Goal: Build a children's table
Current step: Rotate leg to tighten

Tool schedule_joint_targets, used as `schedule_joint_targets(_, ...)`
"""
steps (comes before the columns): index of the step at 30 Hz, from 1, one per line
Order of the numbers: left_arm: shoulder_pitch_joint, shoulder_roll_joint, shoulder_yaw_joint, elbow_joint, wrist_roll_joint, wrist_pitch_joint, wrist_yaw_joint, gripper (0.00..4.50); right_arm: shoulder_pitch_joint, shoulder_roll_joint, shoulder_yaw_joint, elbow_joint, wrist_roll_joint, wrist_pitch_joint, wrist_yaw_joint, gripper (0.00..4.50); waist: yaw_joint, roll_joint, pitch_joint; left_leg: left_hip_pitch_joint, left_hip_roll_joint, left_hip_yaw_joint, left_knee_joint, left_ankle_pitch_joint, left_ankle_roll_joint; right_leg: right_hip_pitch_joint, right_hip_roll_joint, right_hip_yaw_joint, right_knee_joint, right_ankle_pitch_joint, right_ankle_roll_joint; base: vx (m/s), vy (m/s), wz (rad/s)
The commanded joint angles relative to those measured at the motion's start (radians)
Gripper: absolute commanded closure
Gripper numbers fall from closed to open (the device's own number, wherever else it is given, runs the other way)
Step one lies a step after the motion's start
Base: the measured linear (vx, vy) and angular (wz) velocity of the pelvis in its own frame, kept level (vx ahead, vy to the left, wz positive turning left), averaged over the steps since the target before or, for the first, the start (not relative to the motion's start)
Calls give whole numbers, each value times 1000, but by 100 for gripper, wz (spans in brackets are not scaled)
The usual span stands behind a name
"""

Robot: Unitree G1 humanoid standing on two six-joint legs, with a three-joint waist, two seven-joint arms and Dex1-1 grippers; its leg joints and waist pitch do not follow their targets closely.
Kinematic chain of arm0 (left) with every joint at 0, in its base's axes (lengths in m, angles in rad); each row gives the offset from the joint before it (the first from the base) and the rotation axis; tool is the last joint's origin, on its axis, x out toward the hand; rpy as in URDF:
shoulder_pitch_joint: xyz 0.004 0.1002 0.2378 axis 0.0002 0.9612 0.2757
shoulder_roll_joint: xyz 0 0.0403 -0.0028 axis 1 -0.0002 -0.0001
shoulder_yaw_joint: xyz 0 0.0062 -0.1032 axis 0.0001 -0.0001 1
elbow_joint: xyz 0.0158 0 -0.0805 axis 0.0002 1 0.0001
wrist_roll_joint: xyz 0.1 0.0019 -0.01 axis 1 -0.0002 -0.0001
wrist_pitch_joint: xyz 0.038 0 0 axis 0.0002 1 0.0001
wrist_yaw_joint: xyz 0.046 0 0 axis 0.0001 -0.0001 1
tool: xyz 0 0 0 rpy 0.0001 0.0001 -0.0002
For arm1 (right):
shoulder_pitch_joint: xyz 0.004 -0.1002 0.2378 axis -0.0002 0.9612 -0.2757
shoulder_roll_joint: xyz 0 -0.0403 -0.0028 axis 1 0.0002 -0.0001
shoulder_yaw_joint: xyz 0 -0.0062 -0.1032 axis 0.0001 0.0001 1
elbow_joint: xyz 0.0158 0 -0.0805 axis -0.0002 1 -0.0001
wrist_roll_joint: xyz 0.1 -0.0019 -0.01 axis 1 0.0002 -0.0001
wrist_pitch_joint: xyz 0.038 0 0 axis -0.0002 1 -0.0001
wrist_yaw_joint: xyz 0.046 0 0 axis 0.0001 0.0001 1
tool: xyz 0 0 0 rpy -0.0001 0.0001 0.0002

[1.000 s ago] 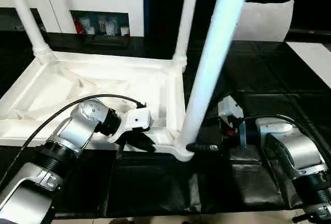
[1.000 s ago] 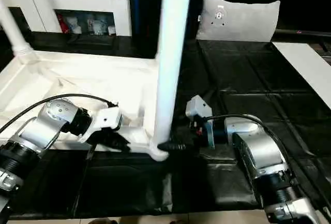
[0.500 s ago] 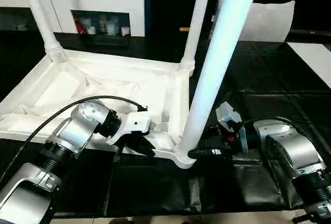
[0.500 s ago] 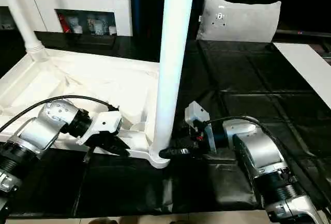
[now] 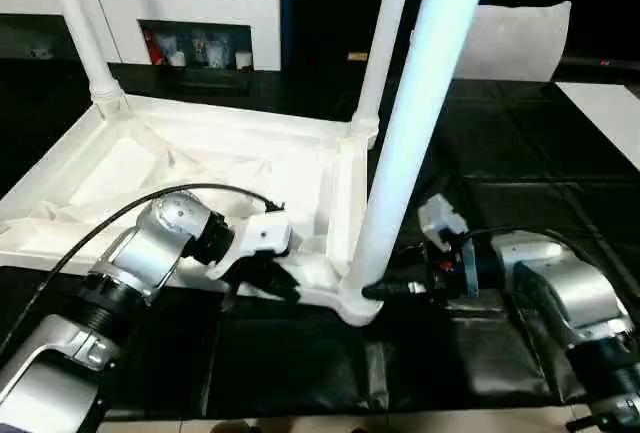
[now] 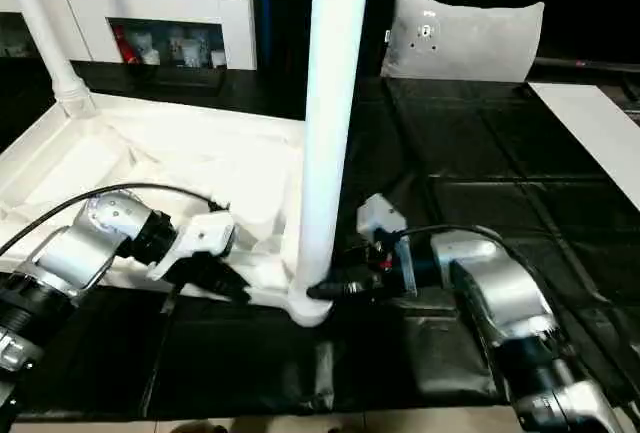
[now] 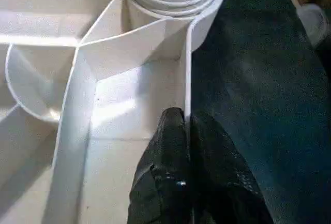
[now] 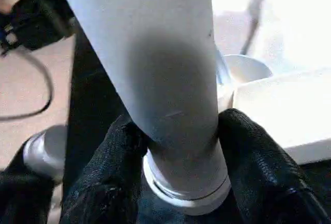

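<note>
On the black mat [image 5: 520, 153] lies one upturned tabletop [image 5: 180, 168] with three legs standing. The left gripper [image 7: 187, 146] pinches its near rim; the right gripper [image 8: 181, 151] clasps the nearest leg [image 5: 410, 123] at its corner socket.

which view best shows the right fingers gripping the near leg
The right wrist view: both black fingers clamp the near leg just above its base collar. The eye views show the right gripper from the side at that leg's foot, fingers mostly hidden.
</note>
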Motion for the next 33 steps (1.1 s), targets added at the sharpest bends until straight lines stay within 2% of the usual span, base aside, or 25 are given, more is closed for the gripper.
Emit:
schedule_joint_targets(1,-24,-66,18,-41,-18,62,89,450,4,63,14,-62,49,48,-62,257,-7,-4,-61,14,47,-14,-70,-231,11,44,-79,44,-89,-389,-179,0,0,0)
schedule_joint_targets(2,-36,-103,35,-25,-15,106,152,450,1,100,12,-58,15,72,-149,257,-10,2,-61,16,47,-16,-71,-236,-1,42,-77,44,-88,-414,-169,0,0,0)
schedule_joint_targets(3,-43,-129,46,-14,-14,135,194,450,-2,125,10,-53,-10,87,-208,257,-14,0,-59,15,46,-16,-72,-241,-4,39,-74,43,-92,-427,-162,0,0,0)
schedule_joint_targets(4,-59,-187,65,5,-3,202,289,450,-15,204,-22,-33,-32,129,-345,257,-22,-3,-60,13,43,-18,-71,-249,-13,42,-77,41,-94,-454,-152,0,0,0)
schedule_joint_targets(6,-71,-230,76,17,8,251,360,450,-26,258,-36,-18,-57,148,-443,257,-35,-3,-60,11,39,-22,-70,-260,-22,41,-77,37,-98,-496,-135,0,0,0)
schedule_joint_targets(7,-80,-265,87,27,13,278,414,450,-34,295,-38,-6,-83,156,-512,257,-50,-2,-60,10,37,-23,-69,-261,-22,37,-75,37,-103,-503,-127,0,0,0)
schedule_joint_targets(8,-82,-275,91,26,15,287,427,450,-34,304,-37,-6,-90,159,-531,257,-53,-2,-62,13,37,-24,-67,-265,-20,36,-76,37,-104,-501,-129,0,0,0)
schedule_joint_targets(9,-86,-295,101,32,14,299,457,450,-42,332,-45,5,-102,162,-582,257,-56,-3,-62,10,37,-23,-67,-263,-13,40,-75,37,-104,-493,-129,0,0,0)
schedule_joint_targets(10,-86,-295,101,32,14,299,457,450,-42,332,-45,5,-102,162,-582,258,-59,-1,-62,9,37,-21,-66,-252,-3,39,-74,40,-103,-463,-136,0,0,0)
schedule_joint_targets(11,-94,-325,117,46,17,305,511,450,-53,372,-60,24,-120,162,-656,258,-62,0,-64,7,35,-19,-65,-242,6,42,-73,41,-102,-430,-143,0,0,0)
schedule_joint_targets(12,-100,-347,130,56,18,309,552,450,-64,405,-72,40,-133,162,-717,258,-64,-1,-64,6,34,-17,-64,-234,10,39,-71,42,-102,-415,-149,0,0,0)
schedule_joint_targets(13,-111,-394,158,74,25,311,641,450,-83,470,-93,72,-150,137,-819,258,-66,2,-65,6,33,-16,-63,-222,11,38,-71,42,-100,-396,-159,0,0,0)
schedule_joint_targets(14,-112,-399,162,75,27,312,651,450,-84,476,-95,74,-149,133,-823,225,-66,3,-67,10,33,-18,-63,-228,4,38,-70,40,-100,-394,-165,0,0,0)
schedule_joint_targets(15,-112,-404,165,75,28,312,658,450,-85,482,-97,76,-148,130,-827,225,-63,3,-69,10,35,-19,-64,-220,8,42,-70,40,-98,-376,-167,0,0,0)
schedule_joint_targets(16,-110,-410,167,71,29,315,661,450,-84,492,-106,78,-151,108,-846,205,-62,1,-67,6,37,-17,-66,-210,16,43,-70,43,-96,-341,-170,0,0,0)
schedule_joint_targets(17,-107,-416,168,62,35,329,665,450,-82,508,-120,74,-162,92,-867,192,-62,4,-68,7,39,-17,-67,-203,21,44,-69,43,-92,-304,-179,0,0,0)
schedule_joint_targets(19,-100,-409,161,53,41,329,659,450,-77,504,-117,65,-167,89,-864,189,-63,6,-69,5,40,-17,-68,-189,28,48,-69,43,-87,-257,-192,0,0,0)
schedule_joint_targets(21,-87,-389,148,40,47,315,641,450,-66,493,-118,49,-166,84,-854,148,-62,7,-69,5,40,-16,-67,-175,36,50,-70,44,-84,-220,-202,0,0,0)
schedule_joint_targets(22,-83,-384,146,38,47,312,637,450,-62,490,-121,45,-167,81,-853,148,-61,7,-69,6,41,-16,-68,-170,40,51,-70,45,-84,-208,-206,0,0,0)
schedule_joint_targets(24,-69,-357,137,30,45,284,605,450,-44,469,-136,22,-159,71,-833,137,-59,9,-69,6,41,-16,-68,-170,43,52,-72,45,-84,-209,-208,0,0,0)
schedule_joint_targets(26,-59,-338,135,24,43,282,587,450,-28,444,-145,5,-147,66,-817,104,-60,9,-70,5,41,-16,-69,-169,43,54,-71,45,-84,-203,-209,0,0,0)
schedule_joint_targets(30,-40,-287,122,9,39,235,516,450,-6,373,-151,-17,-131,32,-729,85,-56,12,-72,6,44,-16,-69,-158,49,59,-73,45,-80,-161,-219,0,0,0)
schedule_joint_targets(31,-38,-271,120,7,33,223,488,450,-2,347,-155,-22,-124,20,-695,69,-57,15,-73,7,45,-15,-68,-162,53,59,-73,45,-79,-155,-230,0,0,0)
schedule_joint_targets(33,-36,-252,114,3,30,217,459,450,2,321,-159,-25,-121,2,-663,53,-57,13,-72,7,45,-14,-68,-163,53,57,-73,46,-79,-152,-235,0,0,0)
